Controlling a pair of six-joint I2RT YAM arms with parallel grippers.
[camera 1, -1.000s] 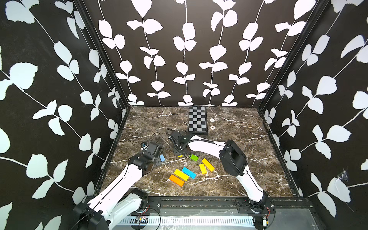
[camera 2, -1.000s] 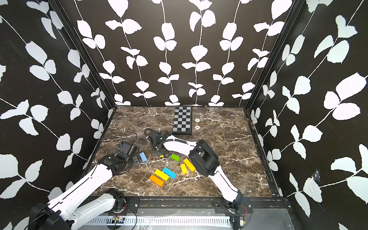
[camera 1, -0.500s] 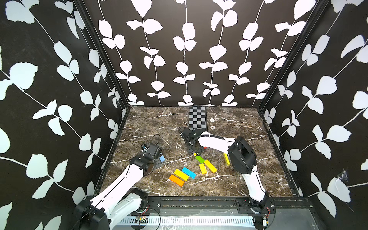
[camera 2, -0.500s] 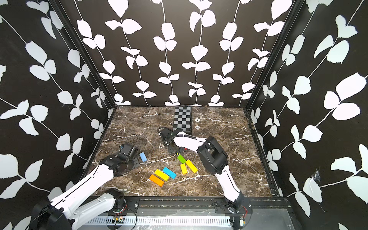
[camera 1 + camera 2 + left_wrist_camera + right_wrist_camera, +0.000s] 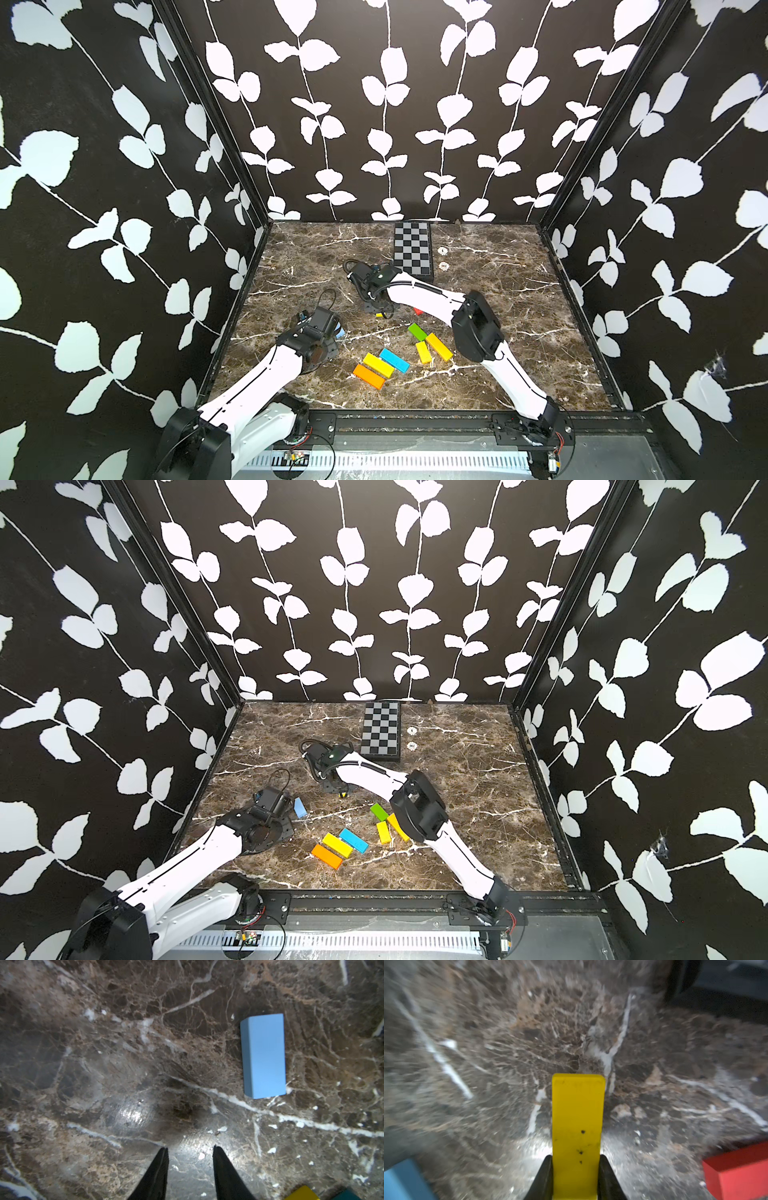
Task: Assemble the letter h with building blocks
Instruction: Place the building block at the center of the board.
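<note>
My right gripper (image 5: 575, 1157) is shut on a yellow block (image 5: 578, 1109) that sticks out past its fingertips, low over the marble; its tip shows in a top view (image 5: 379, 314). A red block (image 5: 737, 1172) lies close beside it (image 5: 417, 311). My left gripper (image 5: 190, 1148) is open, with only bare marble between its fingers. A light blue block (image 5: 262, 1055) lies flat ahead of it, off to one side (image 5: 299, 807). Loose building blocks sit near the front: green (image 5: 417, 331), two yellow (image 5: 423, 352) (image 5: 439, 346), blue (image 5: 394, 360), yellow (image 5: 378, 365), orange (image 5: 369, 376). No letter h is in view.
A black-and-grey checkered board (image 5: 411, 248) lies at the back of the marble floor. Dark leaf-patterned walls close in the left, back and right sides. The right arm's elbow (image 5: 473, 328) hangs just right of the yellow blocks. A metal rail (image 5: 415, 419) runs along the front edge.
My right arm swung to the right and came back left, still holding the yellow block. The left wrist drifted slightly toward the front and its jaws narrowed a little.
</note>
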